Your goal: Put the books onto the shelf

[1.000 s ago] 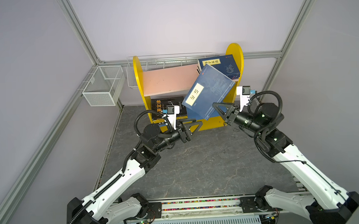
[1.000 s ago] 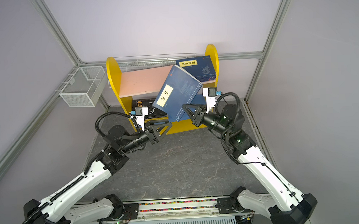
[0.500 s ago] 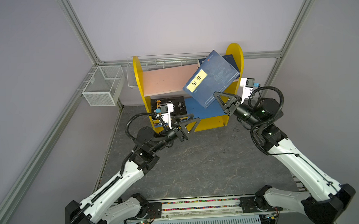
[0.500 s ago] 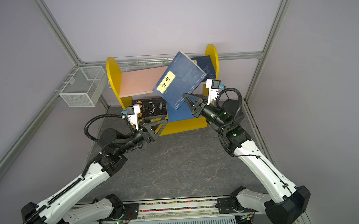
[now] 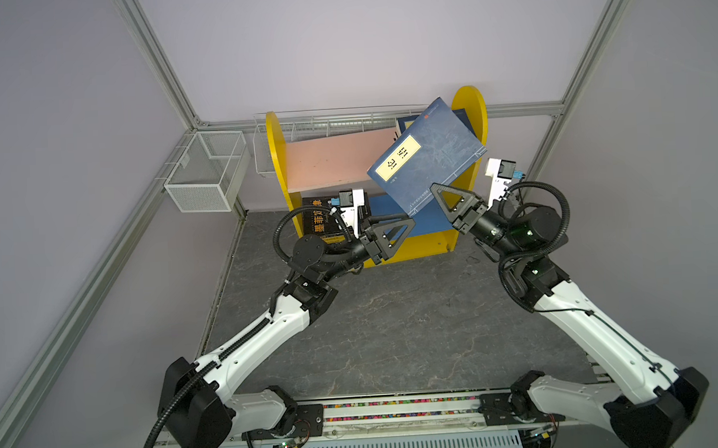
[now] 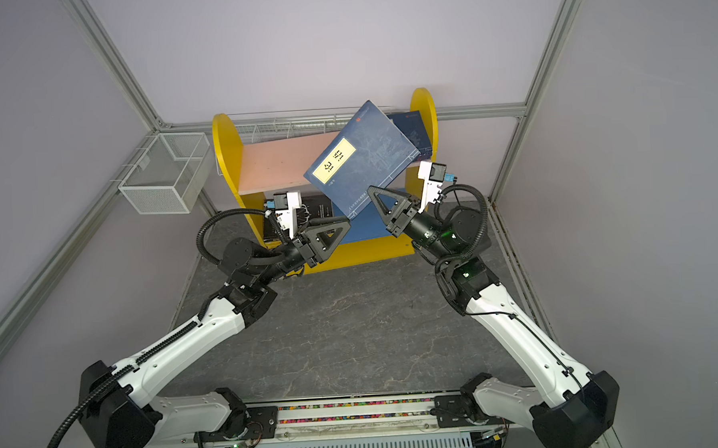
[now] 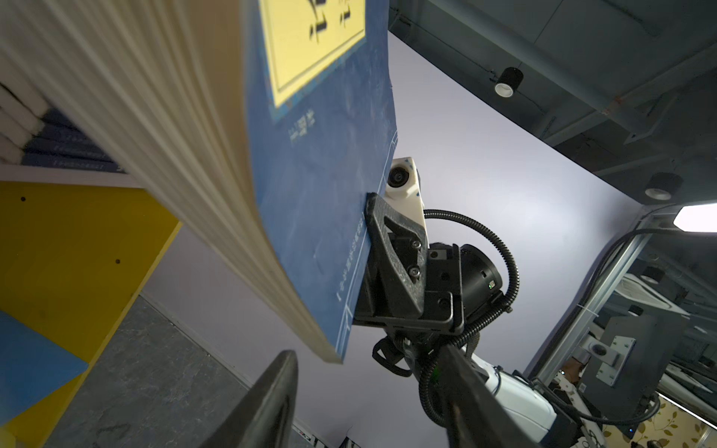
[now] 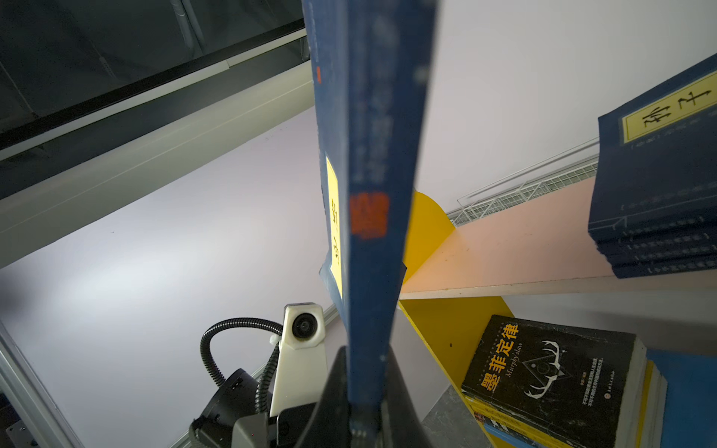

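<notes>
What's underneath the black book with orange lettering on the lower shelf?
Under the black book lie more books: a yellow edge and a blue edge peek out; their covers are hidden.

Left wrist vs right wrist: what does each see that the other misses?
Left wrist only: page edges of the held book, the right wrist camera, ceiling lamps. Right wrist only: the black book in the lower tier, the held book's spine with a red seal. Both: the right gripper clamping the held book, the shelf, its navy stack.
</notes>
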{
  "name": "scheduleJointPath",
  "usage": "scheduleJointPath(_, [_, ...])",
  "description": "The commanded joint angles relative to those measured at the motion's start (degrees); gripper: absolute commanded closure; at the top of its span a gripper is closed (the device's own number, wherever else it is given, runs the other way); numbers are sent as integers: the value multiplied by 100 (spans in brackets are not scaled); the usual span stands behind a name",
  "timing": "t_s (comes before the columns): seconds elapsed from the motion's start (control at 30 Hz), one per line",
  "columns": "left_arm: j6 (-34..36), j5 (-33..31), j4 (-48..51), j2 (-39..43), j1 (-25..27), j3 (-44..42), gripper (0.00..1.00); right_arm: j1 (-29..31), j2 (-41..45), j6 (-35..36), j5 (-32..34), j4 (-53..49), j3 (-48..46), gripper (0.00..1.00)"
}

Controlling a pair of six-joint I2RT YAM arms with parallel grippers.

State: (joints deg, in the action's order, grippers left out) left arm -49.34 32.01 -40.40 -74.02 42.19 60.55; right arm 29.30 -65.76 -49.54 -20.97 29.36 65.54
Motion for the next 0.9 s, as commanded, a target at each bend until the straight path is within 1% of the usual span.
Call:
scheduleJointPath(0.0, [-322,239,-617,-82,-27,314,63,30,212,-161,62,447,-151,92])
scheduleJointPath(0.03, [-341,239,-649,-82,-29,333,68,31,223,-183,75,461,-192,92])
scheduleJointPath(0.1, [-389,194,-739,-100,-28,355,84,41,230,-229,112,498,-272,92])
scheduleJointPath(0.13, [-401,168,-758,-102,-27,373,89,47,234,-239,120,522,-300,92])
scheduleJointPath(0.17, [-423,156,-764,-111,-27,401,94,49,232,-248,124,529,-328,92])
scheduleJointPath(0.27, [-487,67,-789,-113,-27,456,100,58,230,-265,132,538,-407,92])
scheduleJointPath(0.4, [-491,-142,-792,-50,-36,466,100,72,280,-252,154,437,-527,92])
scheduleJointPath(0.6, [-675,-204,-1082,-48,-45,466,100,84,428,-232,242,229,-769,92])
scheduleJointPath(0.7, [-846,-125,-1291,-130,-49,503,82,100,484,-249,224,222,-855,92])
scheduleJointPath(0.83, [-953,-27,-1329,-220,-46,554,83,119,546,-227,236,180,-893,92])
scheduleJointPath(0.87, [-948,-37,-1330,-213,-45,539,84,115,547,-223,254,161,-895,92])
